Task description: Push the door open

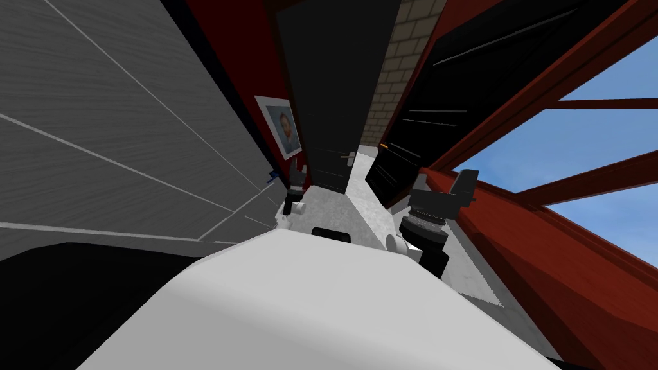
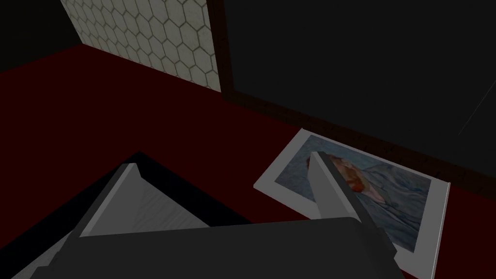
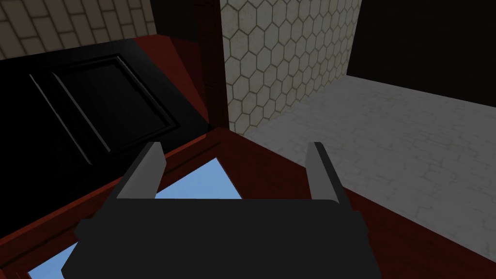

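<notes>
Dark door point(image 1: 334, 96) seen just beyond left gripper point(image 2: 223, 161), fingers spread; framed picture point(image 2: 402, 193) seen alongside. Right gripper point(image 3: 235, 145) likewise spread, farther off.

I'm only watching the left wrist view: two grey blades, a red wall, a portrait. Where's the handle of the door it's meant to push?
Observer: The head view shows a lever handle on the dark door, at the edge away from the portrait.
Visitor: What's the other hand doing?
Observer: The right gripper is open, next to a red-framed window with blue sky in it.
Visitor: Anything else over there?
Observer: A second dark panelled door, beside that window.
</notes>
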You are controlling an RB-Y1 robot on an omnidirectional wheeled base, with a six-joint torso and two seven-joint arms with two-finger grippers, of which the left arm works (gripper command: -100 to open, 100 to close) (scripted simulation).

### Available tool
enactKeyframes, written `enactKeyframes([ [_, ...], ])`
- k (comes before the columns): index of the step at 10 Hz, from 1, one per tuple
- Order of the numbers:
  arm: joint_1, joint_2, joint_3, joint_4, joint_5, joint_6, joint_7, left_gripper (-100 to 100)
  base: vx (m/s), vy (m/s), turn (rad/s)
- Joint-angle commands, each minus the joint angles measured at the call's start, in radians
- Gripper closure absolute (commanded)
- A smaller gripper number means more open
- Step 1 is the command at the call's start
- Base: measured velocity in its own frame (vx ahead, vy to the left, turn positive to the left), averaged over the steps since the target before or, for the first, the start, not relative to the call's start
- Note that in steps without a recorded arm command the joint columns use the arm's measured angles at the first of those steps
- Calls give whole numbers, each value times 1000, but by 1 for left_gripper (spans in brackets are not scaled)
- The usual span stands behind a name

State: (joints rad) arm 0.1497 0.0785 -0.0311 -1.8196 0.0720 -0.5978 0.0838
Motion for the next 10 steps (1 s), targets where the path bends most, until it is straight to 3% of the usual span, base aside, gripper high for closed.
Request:
enactKeyframes([
  [1,-20,5,-2,47,3,1,3,-100,86,-39,-8],
  [3,-53,7,-4,108,6,6,4,-100,107,-31,-3],
  [4,-53,7,-4,108,6,6,4,-100,72,-19,-4],
  [10,-154,10,-11,295,16,20,8,-100,89,-43,-5],
])
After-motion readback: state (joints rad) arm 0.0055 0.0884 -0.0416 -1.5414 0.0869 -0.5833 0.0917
